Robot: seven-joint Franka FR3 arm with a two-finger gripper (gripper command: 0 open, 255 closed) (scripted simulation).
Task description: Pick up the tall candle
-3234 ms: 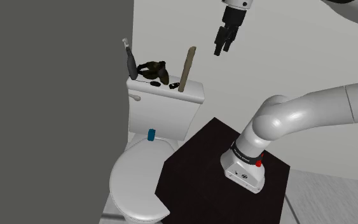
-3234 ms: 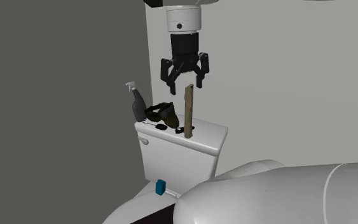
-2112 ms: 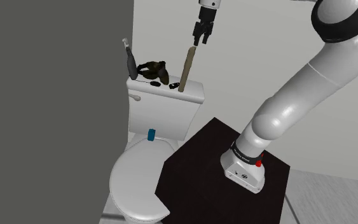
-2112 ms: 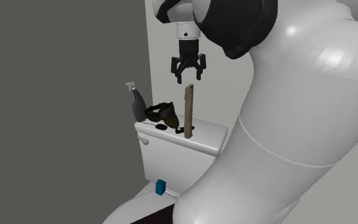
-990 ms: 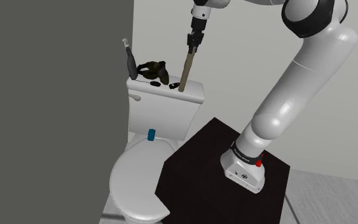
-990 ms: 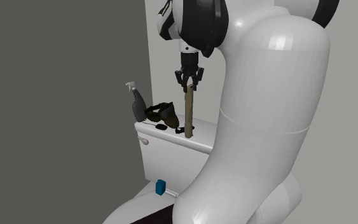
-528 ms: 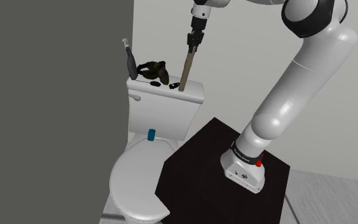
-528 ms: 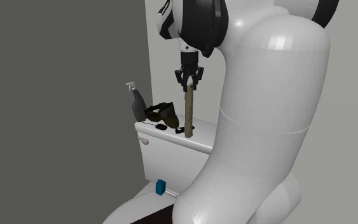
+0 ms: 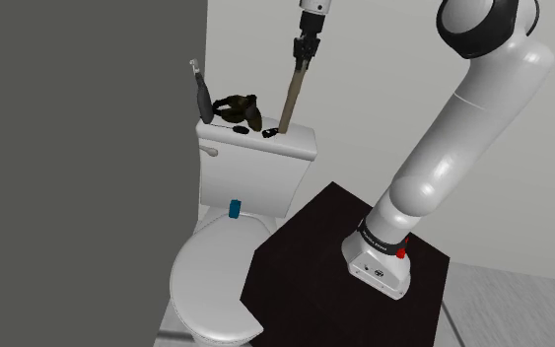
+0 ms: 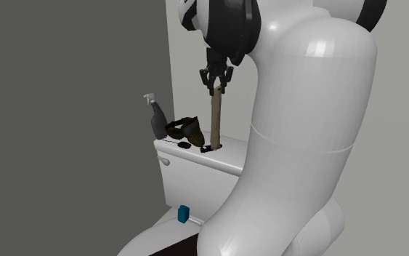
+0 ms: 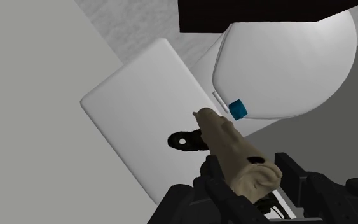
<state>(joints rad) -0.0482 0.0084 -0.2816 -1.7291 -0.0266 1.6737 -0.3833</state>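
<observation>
1. Tan and tall, the stick-shaped candle (image 9: 294, 94) sits in the upper middle of the shoulder view, leaning slightly, with its top clamped between the fingers of my black end effector (image 9: 302, 61).
2. Compared with half a second ago, my end effector is higher in the frame and the candle has come up with it. Its lower end now sits a little higher against the flat white toilet cistern lid (image 9: 265, 143) than it did.
3. I take that to mean the grip has held and the lift has begun. The candle looks just clear of the lid, so more upward travel is needed before I call it picked up.
4. In the wrist view the candle (image 11: 231, 149) runs away from my fingers towards the lid, and a small black piece (image 11: 184, 140) lies on the lid beside its far end.
5. At the upper left of the lid stand a dark grey spray bottle (image 9: 201, 97) and a pair of dark goggles (image 9: 238, 106), both apart from the candle.
6. Below them are the white toilet seat lid (image 9: 216, 286), with a small blue block (image 9: 235, 208) at its back edge, and my black box stand (image 9: 305, 256) at lower right.
7. A dark grey wall (image 9: 78, 148) covers the left of the frame, and a pale wall lies behind the cistern.
</observation>
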